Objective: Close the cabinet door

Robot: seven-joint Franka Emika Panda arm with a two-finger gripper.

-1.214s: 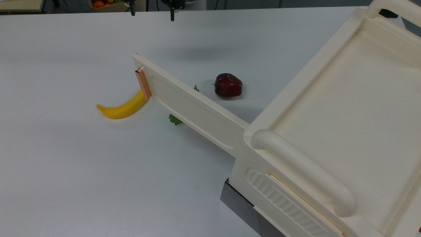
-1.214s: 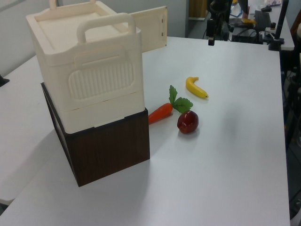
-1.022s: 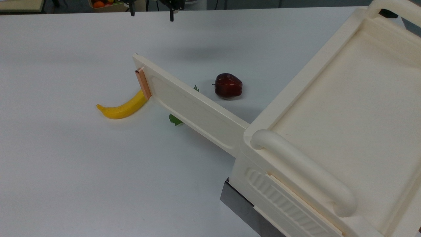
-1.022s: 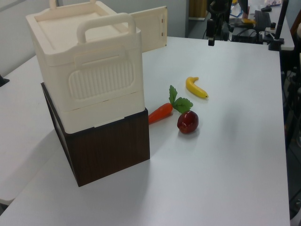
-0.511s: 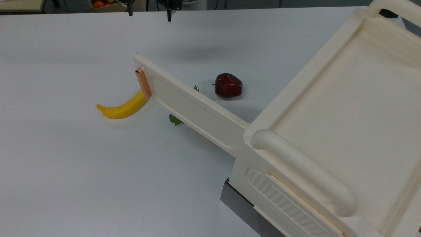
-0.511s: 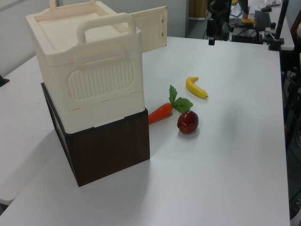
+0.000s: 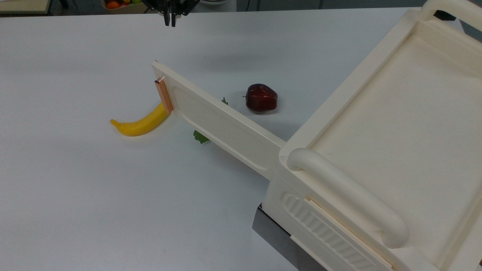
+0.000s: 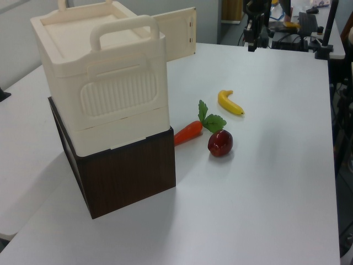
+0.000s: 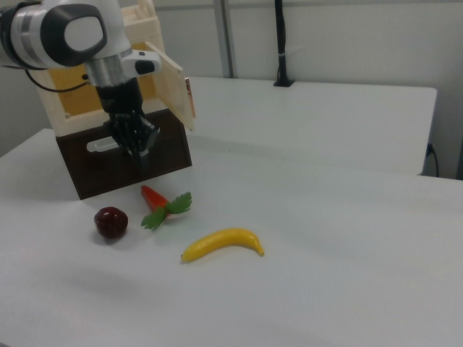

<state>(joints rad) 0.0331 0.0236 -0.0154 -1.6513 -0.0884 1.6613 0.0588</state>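
Observation:
The cabinet (image 7: 346, 192) is a cream unit with a tray-like top and thick handles, also seen in the left view (image 8: 110, 94). The cabinet door (image 7: 218, 124) swings wide open over the table, a copper strip on its free end. The same door (image 8: 179, 33) juts out behind the unit in the left view and stands open (image 9: 173, 90) in the right view. My gripper (image 7: 170, 23) hangs shut and empty above the table's far edge, well beyond the door's free end. It points down (image 9: 139, 153) in the right view and appears small (image 8: 252, 47) in the left view.
A banana (image 7: 141, 122) lies partly under the door's free end. A dark red apple (image 7: 261, 98) sits on the door's far side, and a carrot (image 8: 188, 131) with green leaves (image 7: 200, 136) lies beneath the door. The cabinet rests on a dark base (image 8: 127, 176).
The gripper's fingers, wide apart in the earlier frames, have come together. The gripper stays near the table's far edge. The door and the fruit have not moved.

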